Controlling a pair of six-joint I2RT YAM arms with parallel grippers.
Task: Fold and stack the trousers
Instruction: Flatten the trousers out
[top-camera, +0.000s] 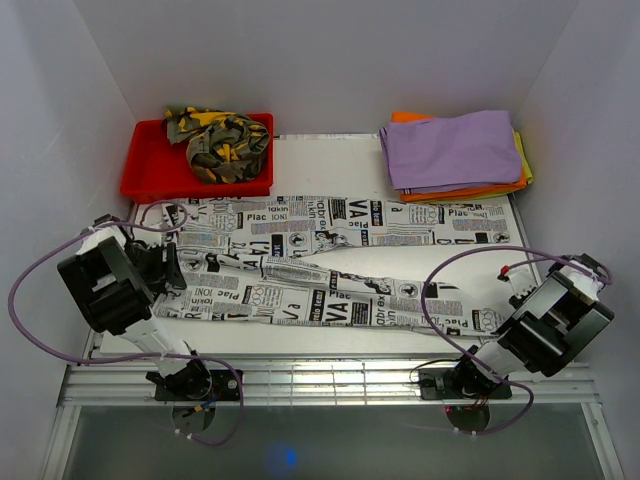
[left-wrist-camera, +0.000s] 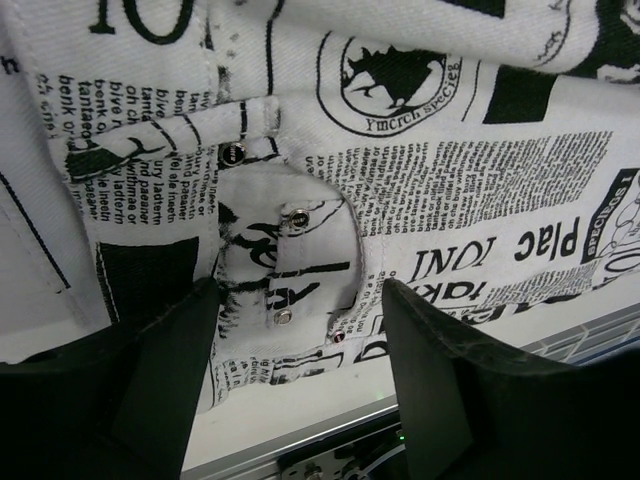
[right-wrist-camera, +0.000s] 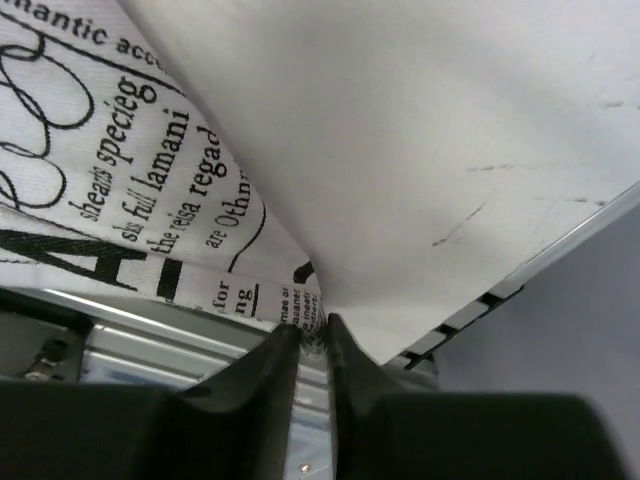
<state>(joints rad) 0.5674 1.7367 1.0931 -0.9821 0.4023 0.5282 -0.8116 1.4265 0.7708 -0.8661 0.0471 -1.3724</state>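
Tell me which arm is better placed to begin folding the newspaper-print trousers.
Right: the right gripper is pinched on a hem corner of the trousers; the left gripper stands open over the pocket.

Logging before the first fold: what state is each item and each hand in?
Newsprint trousers: unfolded, spread flat, legs splayed apart.
Camouflage trousers: crumpled in the red bin.
Purple-topped cloth pile: folded, stacked.
Left hand: open, over the waist end.
Right hand: pinched shut on a trouser-leg hem.
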